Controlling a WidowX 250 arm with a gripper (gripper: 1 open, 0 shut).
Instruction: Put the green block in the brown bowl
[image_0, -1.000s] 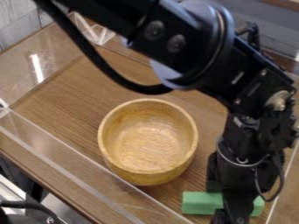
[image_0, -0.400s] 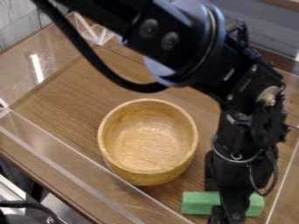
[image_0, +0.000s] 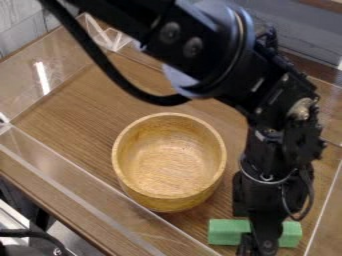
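The green block lies flat on the wooden table at the lower right, just right of the brown bowl. My gripper points straight down onto the block's middle. Its black fingers stand wide on either side of the block and hide its centre, so only the two green ends show. The jaws look open, and the block still rests on the table. The bowl is round, honey-tan and has nothing in it. It stands a short gap to the left of the gripper.
A clear plastic wall runs along the table's front left edge and another along the back left. My bulky black arm and its cable arch over the table's back and right side, above the bowl.
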